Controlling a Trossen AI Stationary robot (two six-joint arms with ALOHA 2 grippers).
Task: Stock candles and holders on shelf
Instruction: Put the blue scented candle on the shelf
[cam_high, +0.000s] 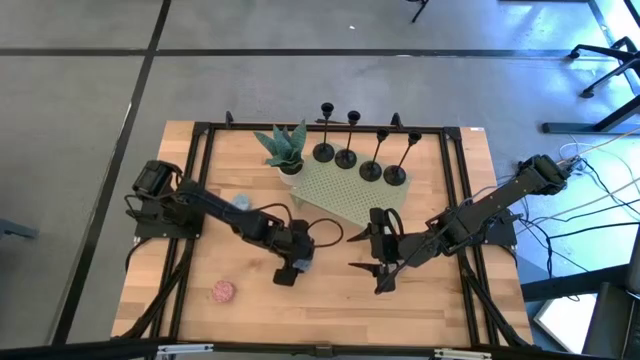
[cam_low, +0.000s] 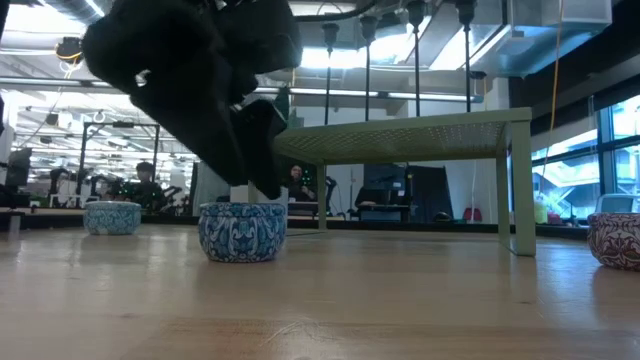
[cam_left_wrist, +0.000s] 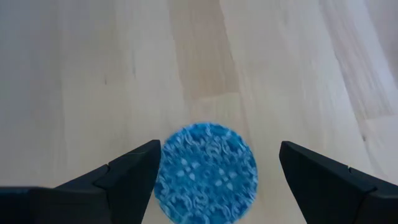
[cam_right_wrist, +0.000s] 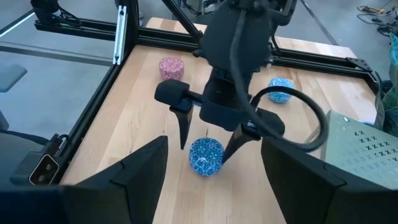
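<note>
A blue patterned candle (cam_left_wrist: 205, 173) stands on its flat bottom on the wooden table, near the middle. My left gripper (cam_high: 292, 268) hangs over it, open, with a finger on either side (cam_right_wrist: 183, 130); one finger is close beside its rim. A second blue candle (cam_high: 241, 203) and a pink one (cam_high: 222, 291) rest on the table to the left. Several black holders (cam_high: 346, 158) stand on their disc bases along the far edge of the pale green shelf (cam_high: 350, 192). My right gripper (cam_high: 383, 272) hovers open to the right of the left one, with nothing between its fingers.
A potted green plant (cam_high: 283, 148) sits at the shelf's far left corner. A black frame (cam_high: 200, 180) runs around the table. The shelf stands on legs (cam_low: 522, 185) with open space beneath it. Bare wood lies along the table's near edge.
</note>
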